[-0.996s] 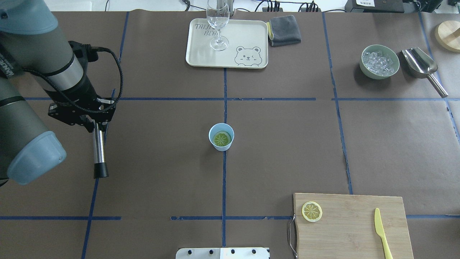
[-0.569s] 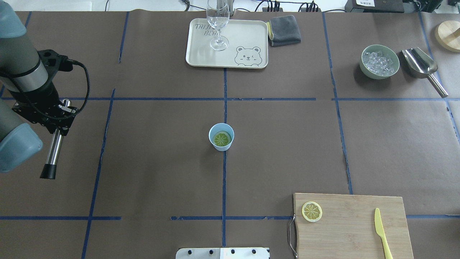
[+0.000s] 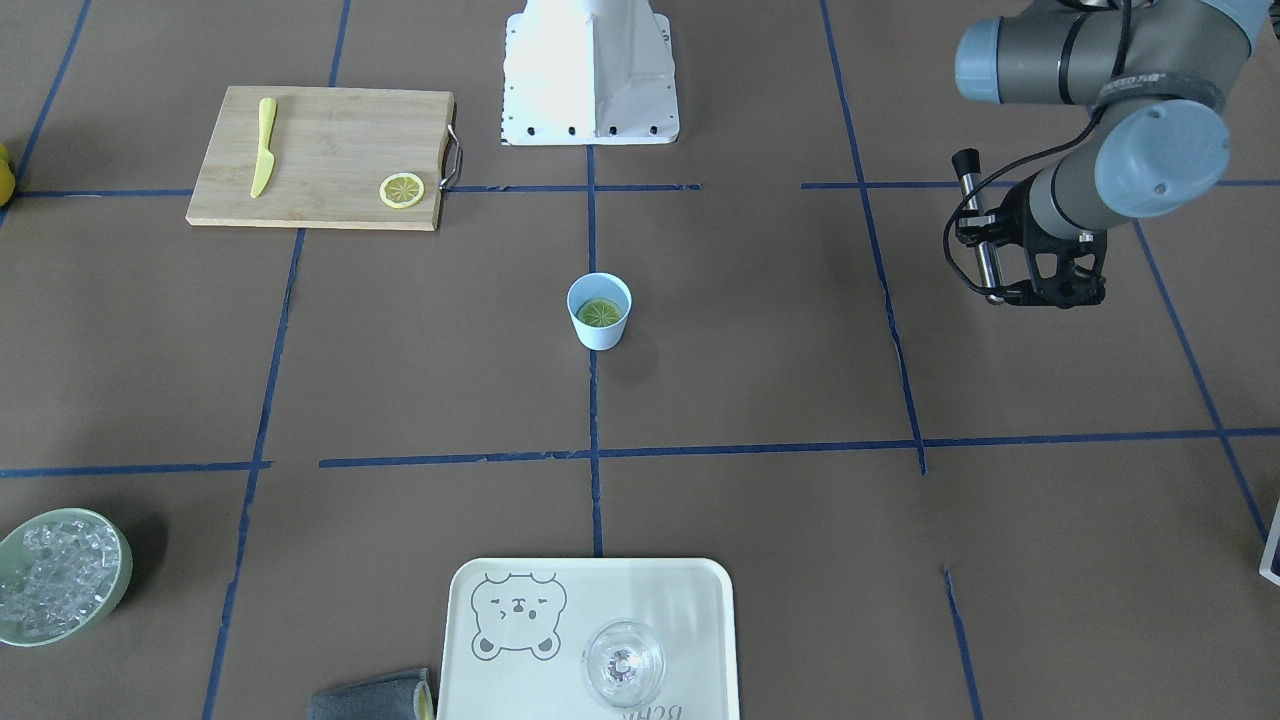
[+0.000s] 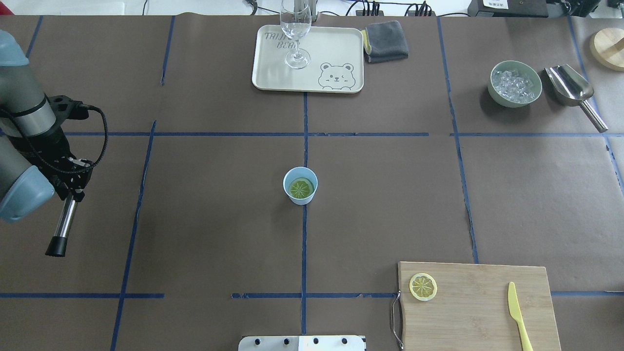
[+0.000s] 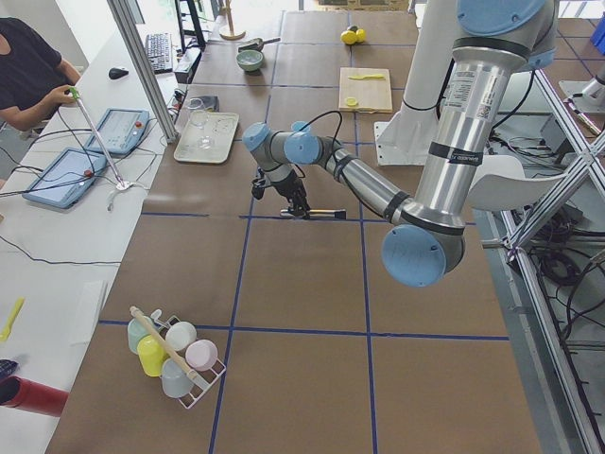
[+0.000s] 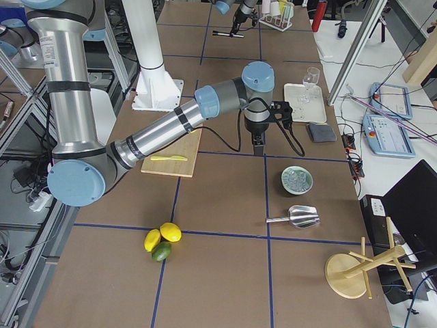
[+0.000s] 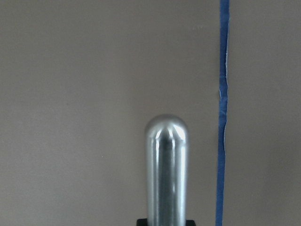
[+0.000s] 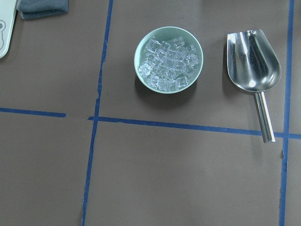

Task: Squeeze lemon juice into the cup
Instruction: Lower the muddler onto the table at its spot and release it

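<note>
The light-blue cup stands at the table's middle, also in the front view. A lime slice lies flat inside it. A lemon slice lies on the cutting board. My left gripper is far left of the cup, shut on a steel rod with a black end, seen close up in the left wrist view. My right gripper shows only in the exterior right view, over the ice bowl area; I cannot tell whether it is open.
A wooden cutting board with a yellow knife sits front right. A cream tray with a clear glass and a grey cloth are at the back. A green bowl of ice and a steel scoop are back right.
My left arm has swung further left, away from the cup, carrying the steel rod. The cup and both slices have not moved.
</note>
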Tool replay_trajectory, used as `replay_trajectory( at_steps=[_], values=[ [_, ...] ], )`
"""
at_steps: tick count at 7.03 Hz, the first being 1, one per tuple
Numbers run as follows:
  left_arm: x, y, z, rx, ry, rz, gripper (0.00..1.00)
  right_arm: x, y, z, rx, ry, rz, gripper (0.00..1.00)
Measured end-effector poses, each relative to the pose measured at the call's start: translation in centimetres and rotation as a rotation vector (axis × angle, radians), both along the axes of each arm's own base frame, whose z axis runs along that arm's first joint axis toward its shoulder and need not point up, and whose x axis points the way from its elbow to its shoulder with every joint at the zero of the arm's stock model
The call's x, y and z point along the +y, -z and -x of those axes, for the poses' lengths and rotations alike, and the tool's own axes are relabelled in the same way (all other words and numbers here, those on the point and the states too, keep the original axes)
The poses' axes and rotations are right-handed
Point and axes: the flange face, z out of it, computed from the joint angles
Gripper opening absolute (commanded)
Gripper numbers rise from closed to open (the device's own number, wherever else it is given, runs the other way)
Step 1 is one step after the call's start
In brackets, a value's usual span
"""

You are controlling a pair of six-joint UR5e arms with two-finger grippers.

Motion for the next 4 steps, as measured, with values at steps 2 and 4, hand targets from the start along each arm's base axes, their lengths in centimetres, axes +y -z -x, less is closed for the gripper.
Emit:
replay_trajectory(
  at_steps=[2,4],
  values=[
    [-0.3,-3.4,-0.3,0.019,0.003,-0.002,0.0,0.0,0.1,0.0,0.001,-0.001,-0.002,1.0],
    [-1.1,-5.7,-0.6,0.024,0.006,-0.017,0.0,-0.1,0.0,-0.1,0.001,-0.002,0.0,1.0]
  ],
)
